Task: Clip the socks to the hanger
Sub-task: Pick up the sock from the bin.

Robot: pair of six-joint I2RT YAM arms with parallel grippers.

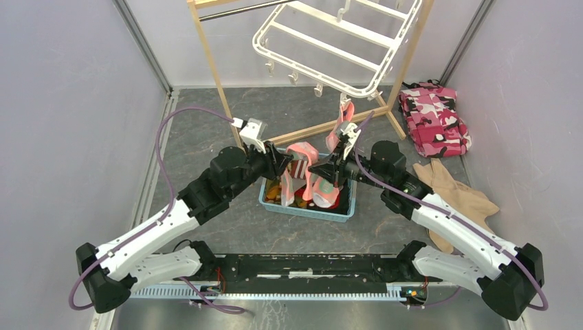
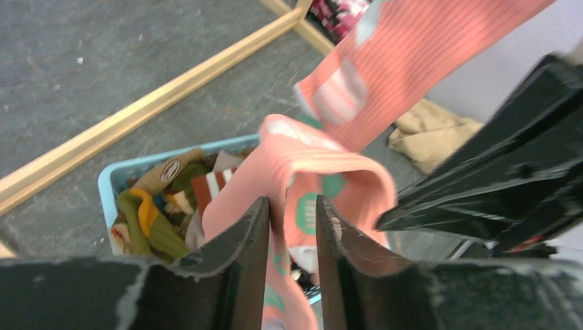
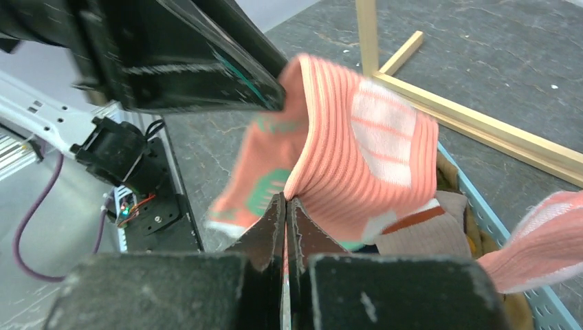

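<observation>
While I hold both arms over the middle of the table, the biggest thing before me is the light wooden frame stand (image 1: 216,75), and from it hangs the large white plastic rectangular hanger (image 1: 330,47), tilted, with small clips dangling round its rim. Off to my right lie a pink camouflage-print cloth (image 1: 434,117) and, nearer, a tan garment (image 1: 457,192). Below my wrists sits a light-blue plastic basket (image 1: 306,210) with a heap of mixed socks (image 2: 158,206) in it. One salmon-pink ribbed sock (image 1: 342,124) hangs from a clip on the hanger's near rim. A second salmon-pink sock with teal and white patches (image 1: 300,158) is stretched between my two grippers above the basket. My right gripper (image 3: 285,203) is clamped tight on a fold of it, the fingers meeting on the cloth. My left gripper (image 2: 292,210) has its jaws a little apart, with the sock's other end running through the gap between the fingers.
</observation>
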